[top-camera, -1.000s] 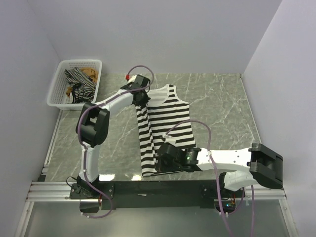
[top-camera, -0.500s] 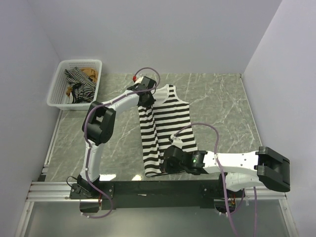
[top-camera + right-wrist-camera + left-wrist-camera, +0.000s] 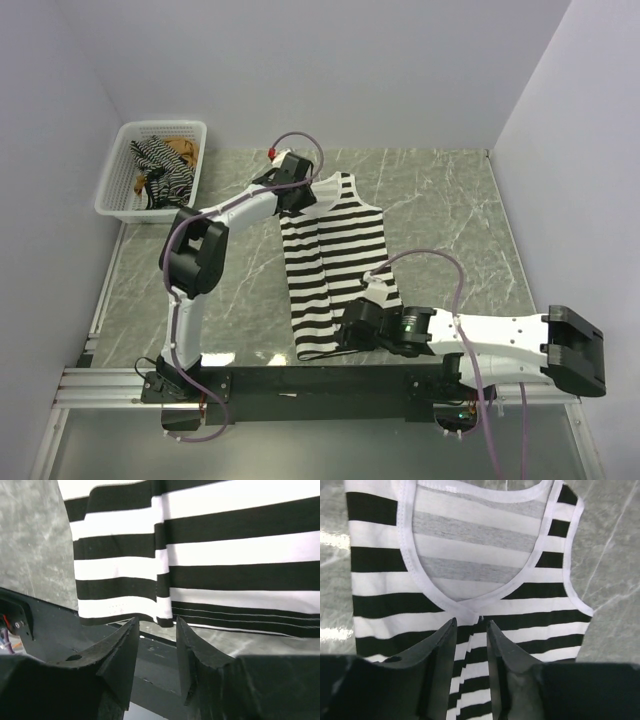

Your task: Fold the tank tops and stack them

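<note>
nearest you, the right arm lies low along the table's near edge, upper link out to the right and forearm running leftward. the right gripper (image 3: 343, 337) (image 3: 156, 620) meets the near hem of the bold striped tank top (image 3: 340, 240) (image 3: 225, 555) (image 3: 470, 555). its fingers are parted by a narrow gap, with nothing seen between them and the dark rail (image 3: 50, 630) showing below. the top lies flat on the marble table (image 3: 450, 220), hem toward you and neckline away, its left side folded in over the middle. farther out, the left arm rises from its base, bends at the elbow and reaches away and rightward to the neckline. the left gripper (image 3: 298, 204) (image 3: 471, 622) sits over the fold line just below the neck opening. its fingers stand slightly apart, and you cannot tell whether they nip the cloth. farthest, at the far left, a white basket (image 3: 108, 180) holds the thin-striped top (image 3: 155, 170) and the tan-brown top (image 3: 182, 147).
</note>
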Motion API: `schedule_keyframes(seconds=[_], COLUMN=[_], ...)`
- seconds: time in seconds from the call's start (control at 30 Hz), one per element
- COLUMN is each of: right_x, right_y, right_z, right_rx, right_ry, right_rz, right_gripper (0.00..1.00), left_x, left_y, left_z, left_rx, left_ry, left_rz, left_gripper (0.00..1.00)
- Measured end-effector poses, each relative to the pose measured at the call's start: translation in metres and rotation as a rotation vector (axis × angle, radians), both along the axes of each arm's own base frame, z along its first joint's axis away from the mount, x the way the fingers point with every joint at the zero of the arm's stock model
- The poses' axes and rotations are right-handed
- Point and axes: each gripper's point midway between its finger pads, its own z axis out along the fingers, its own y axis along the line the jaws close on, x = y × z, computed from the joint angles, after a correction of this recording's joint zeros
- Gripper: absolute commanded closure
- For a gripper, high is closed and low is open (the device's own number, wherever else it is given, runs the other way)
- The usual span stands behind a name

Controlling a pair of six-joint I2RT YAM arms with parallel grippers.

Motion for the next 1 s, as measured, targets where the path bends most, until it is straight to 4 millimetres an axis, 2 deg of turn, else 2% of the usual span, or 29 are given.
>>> schedule_keyframes(seconds=[0.07, 0.17, 0.27, 0.37, 0.5, 0.63, 0.7, 0.87, 0.97, 1.0], right_x=[0.003, 0.008, 0.016, 0.019, 0.016, 0.005, 0.0, -0.001, 0.005, 0.008], right_y=[-0.005, -0.003, 0.013, 0.033, 0.047, 0.054, 0.062, 0.106, 0.139, 0.15], right_z=[0.006, 0.014, 0.02, 0.015, -0.005, -0.028, -0.034, -0.032, -0.03, -0.03], right_rx=[-0.01, -0.033, -0.072, -0.107, -0.174, -0.242, -0.259, -0.206, -0.167, -0.152], right_ry=[-0.026, -0.057, -0.082, -0.096, -0.085, -0.058, -0.053, -0.052, -0.059, -0.062], right_rz=[-0.008, -0.001, 0.032, 0.086, 0.159, 0.227, 0.257, 0.312, 0.332, 0.335], right_gripper=[0.61, 0.63, 0.63, 0.66, 0.66, 0.67, 0.67, 0.67, 0.67, 0.67], left_x=[-0.001, -0.003, -0.001, 0.003, 0.008, 0.012, 0.021, 0.039, 0.051, 0.056], left_y=[0.005, 0.017, 0.03, 0.046, 0.065, 0.074, 0.073, 0.074, 0.076, 0.077], left_z=[0.008, 0.018, 0.017, 0.004, -0.024, -0.055, -0.05, -0.052, -0.051, -0.051], left_rx=[-0.007, -0.015, -0.021, -0.008, 0.013, 0.033, 0.026, 0.012, 0.01, 0.008], left_ry=[-0.011, -0.022, -0.015, 0.011, 0.06, 0.117, 0.104, 0.1, 0.096, 0.094], left_rz=[0.019, 0.058, 0.096, 0.127, 0.158, 0.171, 0.167, 0.155, 0.141, 0.135], left_gripper=[0.79, 0.85, 0.94, 0.98, 0.99, 0.99, 0.99, 0.96, 0.89, 0.84])
